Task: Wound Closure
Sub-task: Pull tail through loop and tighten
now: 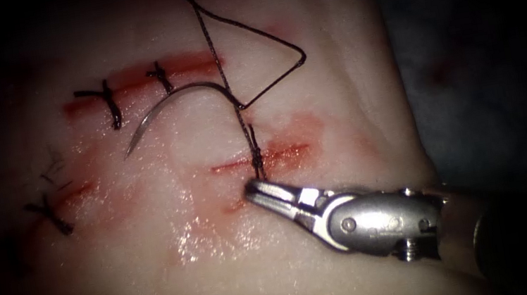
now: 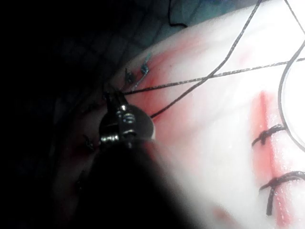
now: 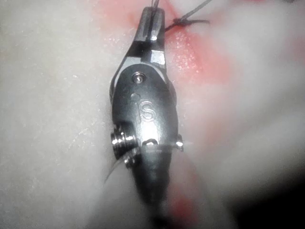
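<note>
Lying loose on the tissue (image 1: 177,269) left of the thread (image 1: 213,49), the needle (image 1: 174,102) is unheld; the right hand (image 1: 264,194) pinches thread by the cut (image 1: 262,160); the left hand's (image 2: 112,98) state cannot be told.

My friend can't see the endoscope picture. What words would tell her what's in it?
The right gripper, jaws shut, holds the thread at a stitch on the lower cut in the tissue. The curved needle lies loose on the tissue between two cuts. Three finished stitches sit to the left.
</note>
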